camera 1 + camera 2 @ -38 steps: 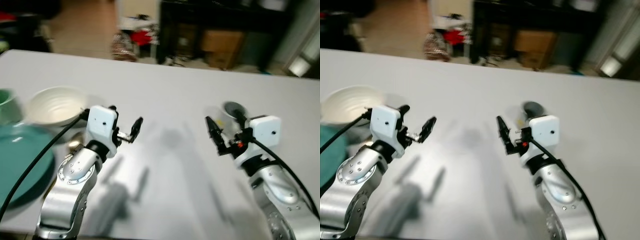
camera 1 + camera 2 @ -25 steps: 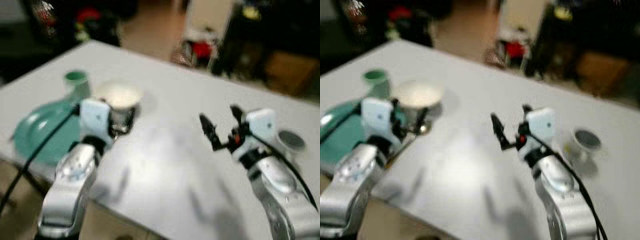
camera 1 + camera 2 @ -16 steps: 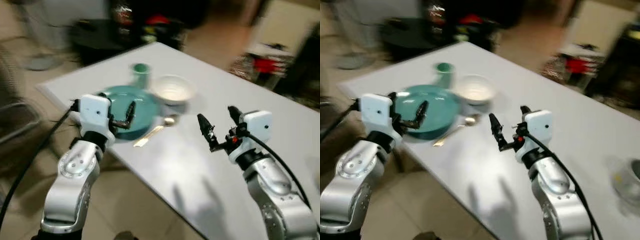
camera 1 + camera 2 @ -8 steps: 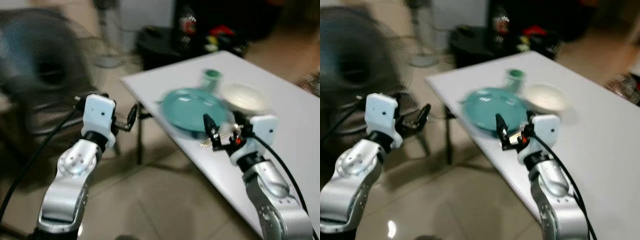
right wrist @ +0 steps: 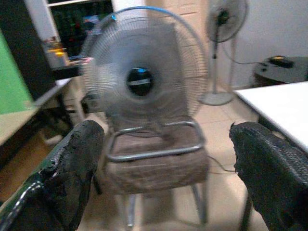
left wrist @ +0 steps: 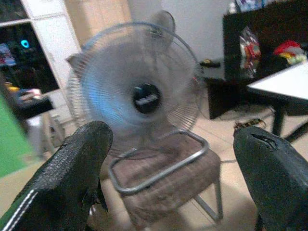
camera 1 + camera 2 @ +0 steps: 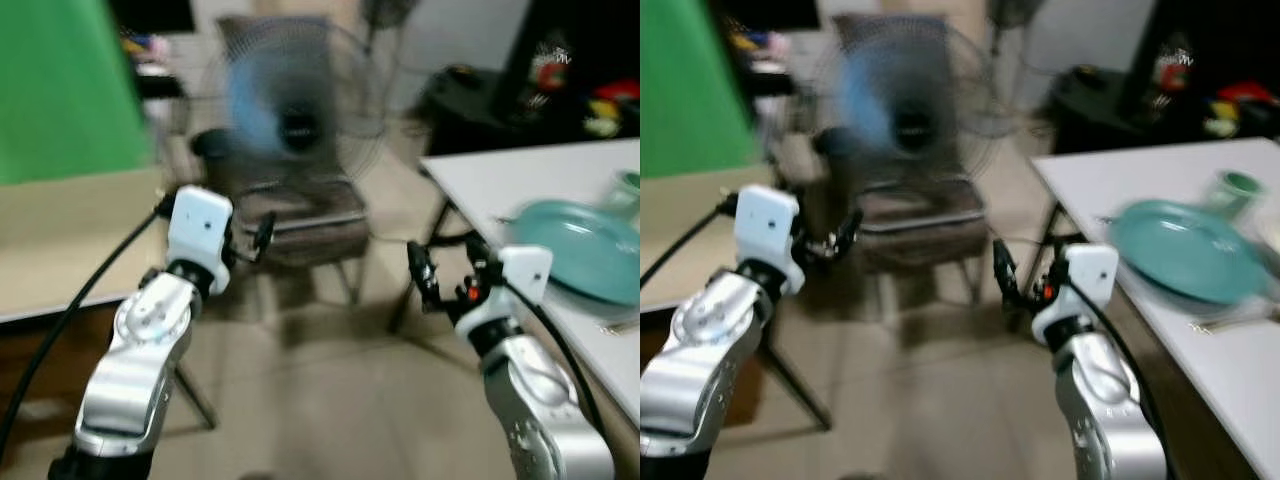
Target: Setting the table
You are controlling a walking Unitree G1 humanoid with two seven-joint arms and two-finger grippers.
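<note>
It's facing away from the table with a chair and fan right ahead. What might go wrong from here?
Walking on, it may bump the chair or topple the fan standing on it, since both tools are held out toward them. The plate sits near the table's edge, beside the right arm; a swing could knock it off.

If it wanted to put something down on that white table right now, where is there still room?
The white table has a bare stretch at its far left corner, between the table's edge and the teal plate. Farther along it gets crowded: the plate, a green cup just behind it, and cutlery beside it. Both hands, left and right, are open and empty, held over the floor.
</note>
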